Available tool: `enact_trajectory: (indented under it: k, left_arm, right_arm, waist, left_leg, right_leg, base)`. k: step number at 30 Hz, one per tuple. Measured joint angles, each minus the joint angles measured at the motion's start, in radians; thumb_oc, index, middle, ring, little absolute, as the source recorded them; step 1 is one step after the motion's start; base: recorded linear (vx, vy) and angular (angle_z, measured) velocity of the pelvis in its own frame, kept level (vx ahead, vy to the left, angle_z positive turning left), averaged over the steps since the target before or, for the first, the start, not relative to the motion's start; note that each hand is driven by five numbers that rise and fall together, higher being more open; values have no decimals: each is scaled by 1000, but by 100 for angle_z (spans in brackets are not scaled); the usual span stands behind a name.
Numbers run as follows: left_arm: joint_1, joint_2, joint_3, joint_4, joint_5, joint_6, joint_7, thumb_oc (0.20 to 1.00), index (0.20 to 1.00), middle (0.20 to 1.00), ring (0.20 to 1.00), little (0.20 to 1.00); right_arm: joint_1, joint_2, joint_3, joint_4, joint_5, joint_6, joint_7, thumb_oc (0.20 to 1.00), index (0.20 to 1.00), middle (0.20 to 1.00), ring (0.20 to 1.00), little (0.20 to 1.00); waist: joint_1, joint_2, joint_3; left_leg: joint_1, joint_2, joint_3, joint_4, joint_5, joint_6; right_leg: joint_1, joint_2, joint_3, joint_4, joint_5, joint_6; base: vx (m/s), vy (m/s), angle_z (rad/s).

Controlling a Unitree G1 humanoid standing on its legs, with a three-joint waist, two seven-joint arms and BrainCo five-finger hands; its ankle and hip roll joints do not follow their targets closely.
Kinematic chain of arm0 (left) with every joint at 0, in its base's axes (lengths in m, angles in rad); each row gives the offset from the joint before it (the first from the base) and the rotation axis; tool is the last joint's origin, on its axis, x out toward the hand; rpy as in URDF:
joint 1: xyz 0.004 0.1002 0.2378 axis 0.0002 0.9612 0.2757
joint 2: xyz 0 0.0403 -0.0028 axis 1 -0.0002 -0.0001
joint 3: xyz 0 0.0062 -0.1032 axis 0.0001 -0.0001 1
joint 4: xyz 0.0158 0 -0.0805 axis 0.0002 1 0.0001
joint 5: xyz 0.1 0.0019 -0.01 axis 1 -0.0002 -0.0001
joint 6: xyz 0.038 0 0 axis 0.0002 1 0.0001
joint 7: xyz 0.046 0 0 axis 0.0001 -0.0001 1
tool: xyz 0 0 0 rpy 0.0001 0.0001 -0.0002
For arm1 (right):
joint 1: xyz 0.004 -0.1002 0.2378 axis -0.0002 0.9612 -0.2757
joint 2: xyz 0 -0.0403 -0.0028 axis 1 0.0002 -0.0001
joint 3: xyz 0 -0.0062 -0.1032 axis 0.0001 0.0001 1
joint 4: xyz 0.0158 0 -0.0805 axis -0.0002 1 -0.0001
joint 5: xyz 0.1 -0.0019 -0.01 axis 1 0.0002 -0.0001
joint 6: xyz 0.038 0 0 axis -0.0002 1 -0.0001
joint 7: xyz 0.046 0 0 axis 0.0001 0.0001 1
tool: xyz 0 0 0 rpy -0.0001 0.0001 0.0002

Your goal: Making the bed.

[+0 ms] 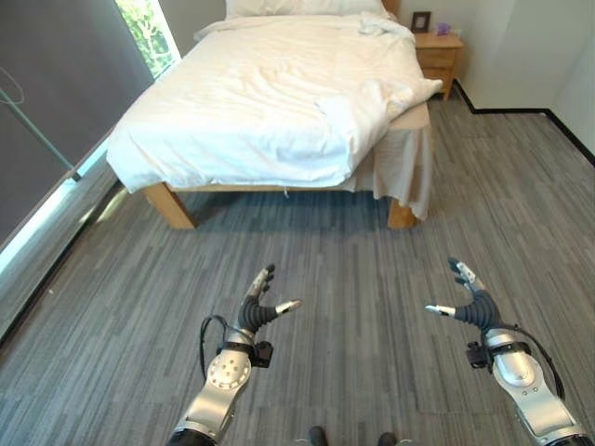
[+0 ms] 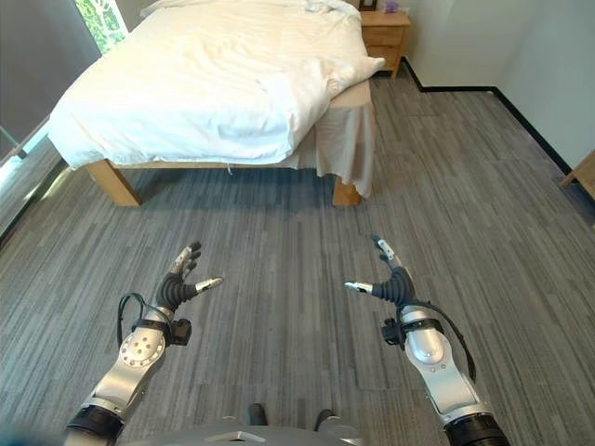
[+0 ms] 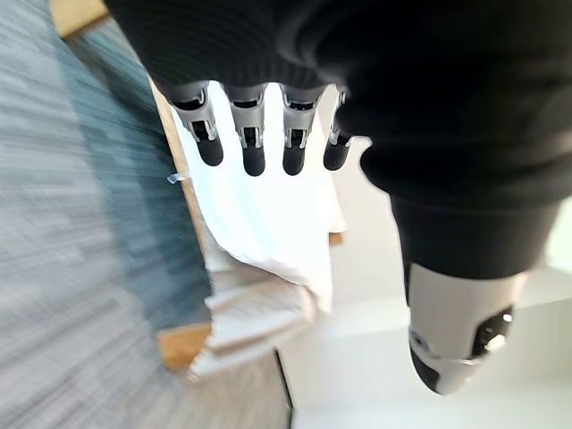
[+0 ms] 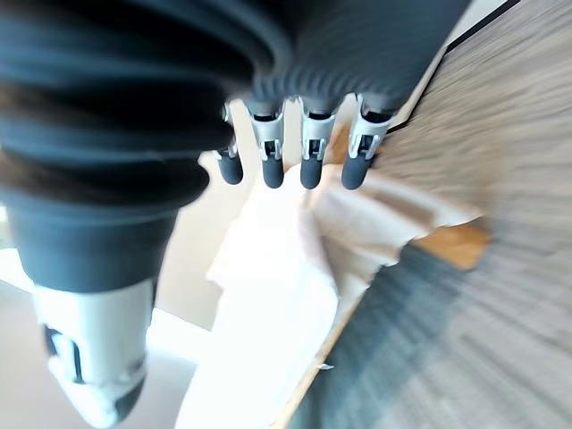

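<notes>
A wooden bed (image 1: 172, 206) stands ahead across the grey floor. A rumpled white duvet (image 1: 270, 102) covers it, bunched and folded back near the right foot corner (image 1: 381, 98), where a beige sheet (image 1: 414, 167) hangs down. A pillow (image 1: 297, 7) lies at the far head end. My left hand (image 1: 260, 309) is open over the floor, well short of the bed, and holds nothing. My right hand (image 1: 469, 302) is open too, level with it on the right side. In the wrist views the fingers (image 3: 253, 143) (image 4: 311, 147) are straight, with the bed beyond them.
A wooden nightstand (image 1: 437, 56) with a small frame stands right of the bed's head. A window (image 1: 149, 32) and dark wall run along the left. Grey wood-look floor (image 1: 335, 251) lies between me and the bed. White walls with a black skirting close the right side.
</notes>
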Motion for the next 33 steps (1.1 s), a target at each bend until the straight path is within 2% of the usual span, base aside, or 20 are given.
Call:
enact_trajectory:
  k: [10,13,14,15,17,18,19,20,22,24,26,27,28,29,30,31,32,33]
  left_arm:
    - [2,13,-8,-37,-36,-2,-67,1000,1000,1000,1000,1000]
    - [27,14,-11,-37,-36,-2,-74,1000,1000,1000,1000,1000]
    - [33,13,-11,-37,-37,-2,-75,1000,1000,1000,1000,1000]
    - [28,21,-10,-33,-39,-2,-75,1000,1000,1000,1000,1000]
    - [46,29,-11,-25,-66,-1,-77,1000,1000,1000,1000,1000]
    - [36,32,-12,-18,-77,-1,-73,1000,1000,1000,1000,1000]
    - [34,31,-13,-17,-77,-2,-71,1000,1000,1000,1000,1000]
    - [31,27,-18,-9,-77,-2,-69,1000,1000,1000,1000,1000]
    - [29,12,-26,-2,-77,-2,-63,1000,1000,1000,1000,1000]
    - [31,-7,-34,14,-89,-4,-60,1000,1000,1000,1000,1000]
    - [15,-39,-49,42,-116,-3,-59,1000,1000,1000,1000,1000]
    - [16,-47,-54,48,-116,-3,-61,1000,1000,1000,1000,1000]
    - [23,-51,-56,47,-117,-3,-61,1000,1000,1000,1000,1000]
    - [25,-51,-59,47,-122,-3,-61,1000,1000,1000,1000,1000]
    - [29,-53,-66,47,-144,-3,-62,1000,1000,1000,1000,1000]
    - [33,-51,-73,44,-157,-2,-62,1000,1000,1000,1000,1000]
    - [29,-42,-78,40,-164,-2,-63,1000,1000,1000,1000,1000]
    - [19,-36,-93,49,-178,1,-64,1000,1000,1000,1000,1000]
  right_arm:
    - [21,24,-20,-21,16,-1,34,1000,1000,1000,1000,1000]
    - [46,24,-21,-21,14,-1,54,1000,1000,1000,1000,1000]
    - [50,25,-20,-18,14,-3,55,1000,1000,1000,1000,1000]
    - [49,40,-21,-7,14,-2,56,1000,1000,1000,1000,1000]
    - [45,49,-10,-1,15,-1,57,1000,1000,1000,1000,1000]
    - [44,52,-10,-3,16,-1,55,1000,1000,1000,1000,1000]
    - [41,38,-7,-9,16,-1,55,1000,1000,1000,1000,1000]
    - [39,29,-11,-13,16,-1,53,1000,1000,1000,1000,1000]
    - [35,25,-5,-23,17,0,53,1000,1000,1000,1000,1000]
    - [24,20,22,-17,16,0,52,1000,1000,1000,1000,1000]
    - [4,19,50,-4,14,1,51,1000,1000,1000,1000,1000]
    - [8,18,53,-3,10,1,53,1000,1000,1000,1000,1000]
    - [13,16,53,-3,8,1,53,1000,1000,1000,1000,1000]
    - [15,15,53,-3,7,1,52,1000,1000,1000,1000,1000]
    - [26,12,52,-7,2,1,52,1000,1000,1000,1000,1000]
    - [42,10,70,-17,-2,3,56,1000,1000,1000,1000,1000]
    - [47,13,81,-22,-5,2,56,1000,1000,1000,1000,1000]
    - [46,11,99,-22,-7,5,59,1000,1000,1000,1000,1000]
  waist:
    - [-3,1,1]
    - [-4,6,4]
    - [-8,9,8]
    - [-6,-15,30]
    - [28,-33,48]
    - [28,-46,61]
    - [38,-52,80]
    - [36,-39,89]
    - [39,-36,96]
    - [45,-20,95]
    - [63,7,98]
    - [68,7,100]
    - [71,24,89]
    - [76,27,87]
    - [84,30,85]
    - [91,30,77]
    - [83,9,83]
    - [77,7,89]
  left_leg:
    - [3,-1,9,-4,0,-1]
    - [23,1,30,-5,-5,-8]
    - [21,8,35,14,-7,-23]
    - [-1,8,37,89,-25,-42]
    - [-52,24,1,251,-44,-92]
    - [-121,40,-25,397,-58,-117]
    - [-204,71,-64,561,-66,-142]
    - [-272,85,-107,668,-42,-174]
    - [-319,91,-112,587,-42,-167]
    - [-310,99,-112,344,-33,-169]
    - [-299,105,-121,90,18,-170]
    - [-298,100,-121,64,24,-165]
    - [-293,93,-152,42,23,-164]
    - [-290,85,-178,46,21,-162]
    - [-276,74,-197,65,18,-164]
    - [-261,45,-186,69,52,-112]
    - [-247,21,-177,70,52,-109]
    - [-218,7,-158,45,72,-33]
  right_leg:
    - [-3,0,8,-3,0,1]
    - [-1,1,31,-1,-12,11]
    - [-4,7,31,4,-20,7]
    - [-4,-12,49,18,-27,-6]
    - [4,-21,77,19,-28,-16]
    - [4,-32,86,16,-17,-27]
    - [17,-27,95,6,-4,-42]
    - [16,-19,111,5,-5,-50]
    - [2,-26,121,-9,-1,-57]
    - [-15,-15,147,-15,-1,-52]
    - [-38,-2,174,-27,0,-54]
    - [-32,-2,176,-43,0,-52]
    - [-30,-3,190,-47,-1,-43]
    - [-31,-3,203,-44,-4,-37]
    - [-30,-8,215,-42,-14,-21]
    - [-40,-43,237,12,-45,39]
    - [-50,-67,236,76,-60,73]
    - [-149,-105,252,319,-136,134]
  base:
    - [15,-19,-3]
    - [23,-89,-21]
    - [-3,-162,-19]
    - [-6,-166,-44]
    - [-6,-167,-57]
    - [89,-136,-42]
    - [183,-105,-35]
    - [283,6,-41]
    - [373,151,-37]
    - [408,119,-33]
    - [425,44,-42]
    - [496,88,-40]
    - [455,110,-26]
    - [234,69,-38]
    - [337,129,-60]
    - [236,105,-58]
    - [441,258,-40]
    - [190,160,-8]
